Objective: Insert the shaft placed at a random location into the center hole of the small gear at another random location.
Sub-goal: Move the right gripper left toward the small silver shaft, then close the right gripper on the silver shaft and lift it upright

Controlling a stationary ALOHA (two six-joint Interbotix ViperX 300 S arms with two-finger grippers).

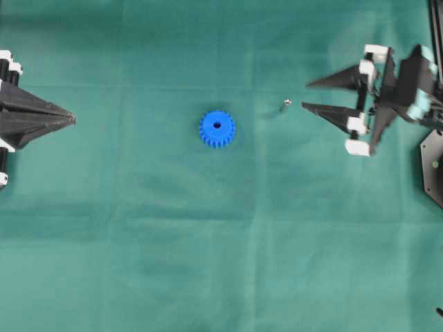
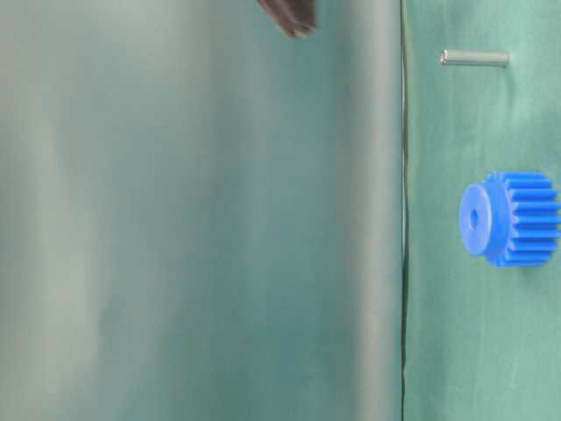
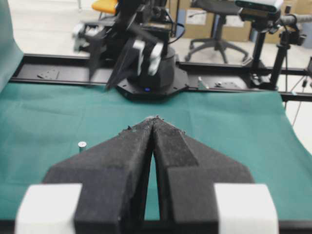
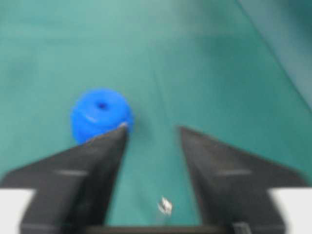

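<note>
The small blue gear (image 1: 217, 128) lies flat on the green cloth near the middle, its dark center hole (image 1: 217, 125) facing up. The tiny silver shaft (image 1: 286, 103) stands upright on the cloth to the gear's right. My right gripper (image 1: 305, 95) is open just right of the shaft, above the cloth. In the right wrist view the shaft (image 4: 165, 205) shows between the open fingers (image 4: 204, 165), with the gear (image 4: 101, 115) beyond. My left gripper (image 1: 72, 118) is shut and empty at the left edge. In the left wrist view the shaft (image 3: 82, 144) stands ahead on the left.
The right arm's black base plate (image 1: 432, 166) sits at the right edge. In the table-level view the gear (image 2: 511, 217) and shaft (image 2: 474, 58) show on the cloth; a cloth fold fills the left. The lab behind holds chairs and stands (image 3: 214, 24).
</note>
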